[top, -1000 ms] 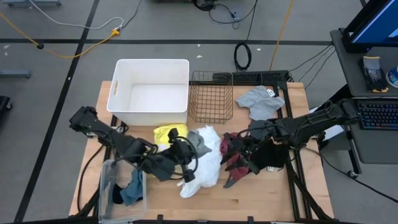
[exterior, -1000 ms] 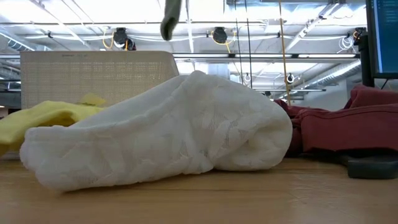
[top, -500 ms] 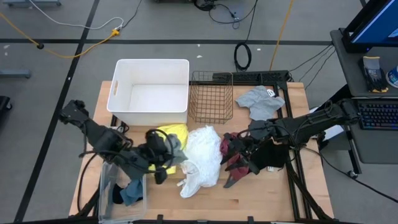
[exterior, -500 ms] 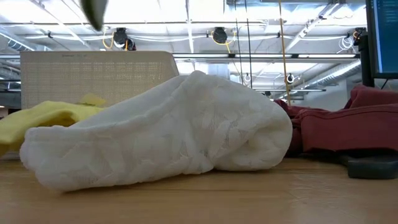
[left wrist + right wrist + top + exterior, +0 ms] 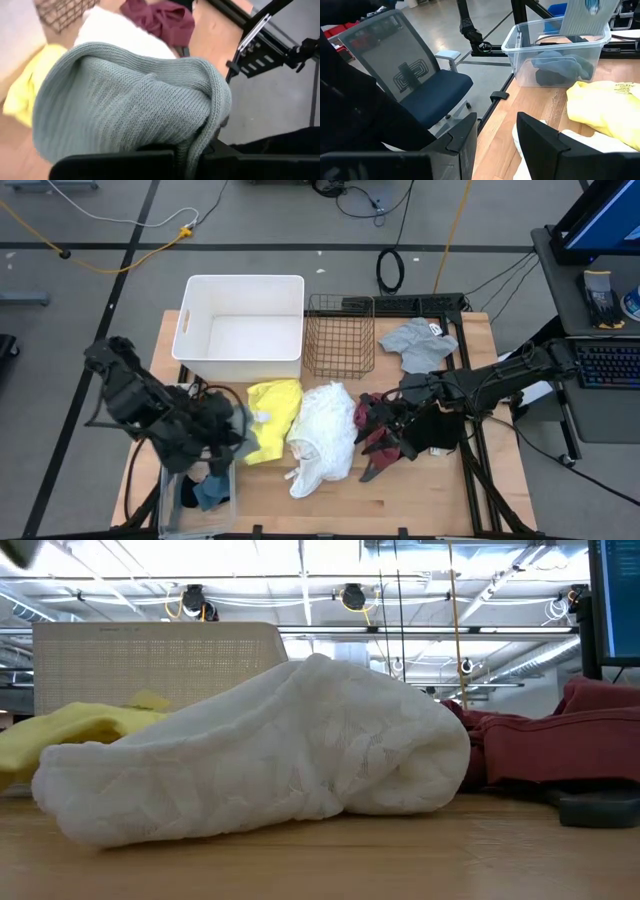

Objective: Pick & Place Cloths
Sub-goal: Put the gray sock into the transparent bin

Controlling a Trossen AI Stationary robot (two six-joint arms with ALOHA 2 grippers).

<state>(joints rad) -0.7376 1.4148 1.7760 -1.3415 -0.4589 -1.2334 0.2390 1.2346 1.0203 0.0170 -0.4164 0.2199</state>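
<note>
Clear tub holds teal cloth; white bin empty.

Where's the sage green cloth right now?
The sage cloth is held in the left claw, above the clear bin at the table's front left.

both arms black, chunky jointed segments, left arm bulky blocky housings, right arm slimmer with thin black cables along it, flat matte-black angular fingers with bevelled edges

Wooden table with white bin, wire basket, clear tub, scattered cloths.
</note>
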